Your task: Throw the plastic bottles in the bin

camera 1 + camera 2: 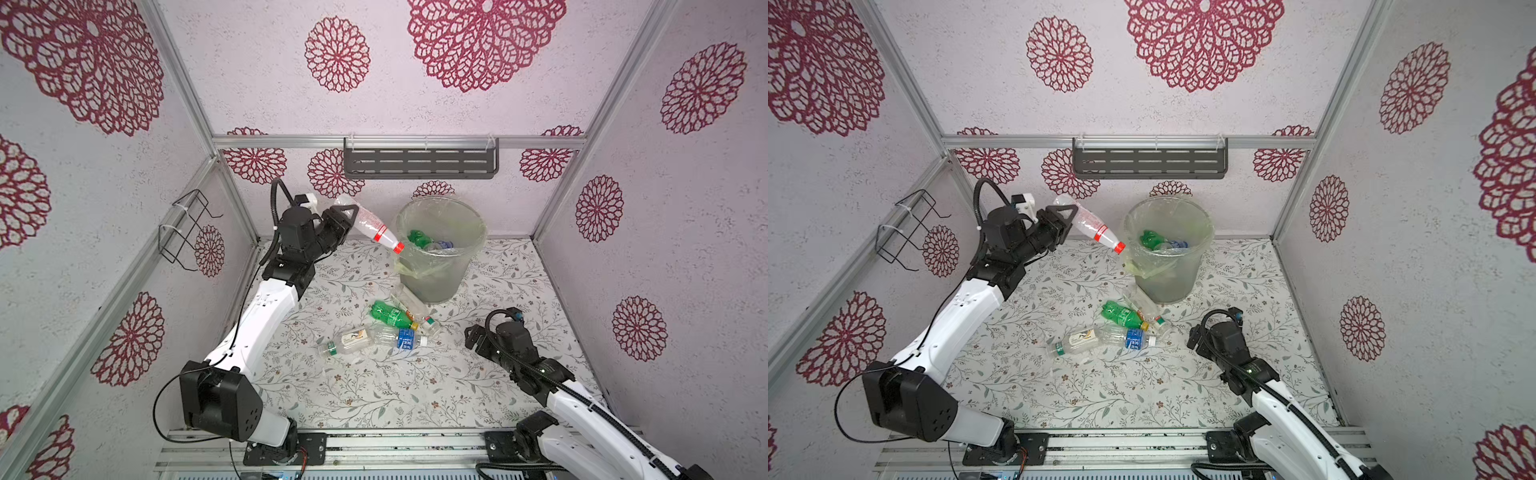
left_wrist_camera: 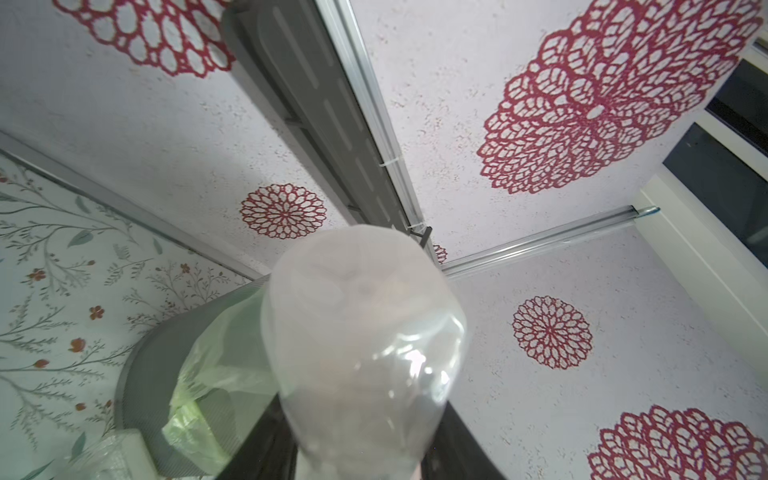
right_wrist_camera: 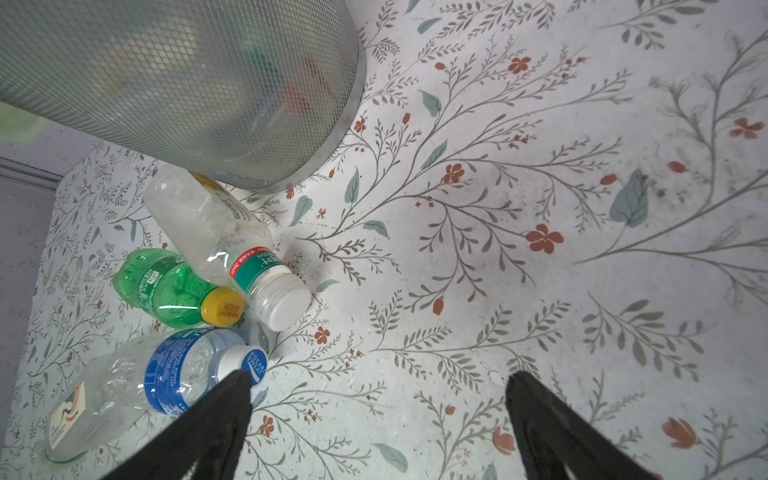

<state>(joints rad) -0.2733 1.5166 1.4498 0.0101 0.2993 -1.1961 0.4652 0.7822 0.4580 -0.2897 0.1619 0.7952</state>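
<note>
My left gripper [image 1: 348, 217] [image 1: 1068, 216] is shut on a clear bottle with a red label and red cap [image 1: 371, 227] [image 1: 1096, 227]. The bottle hangs tilted, cap downward, just at the left rim of the bin [image 1: 436, 278] [image 1: 1167, 282]. In the left wrist view the bottle's base [image 2: 365, 332] fills the middle, with the bin [image 2: 141, 374] beyond it. A green bottle [image 1: 417, 237] lies inside the bin. Several bottles lie on the floor before the bin: a green one [image 3: 166, 286], a white-capped one [image 3: 224, 232] and a blue-labelled one [image 3: 187, 370]. My right gripper [image 3: 378, 386] [image 1: 473, 336] stands open just right of them, holding nothing.
A clear bottle with a white label [image 1: 347, 343] [image 3: 83, 415] lies leftmost in the pile. A dark slotted shelf [image 1: 419, 162] hangs on the back wall above the bin. A black wire rack [image 1: 187, 228] sticks out from the left wall beside my left arm.
</note>
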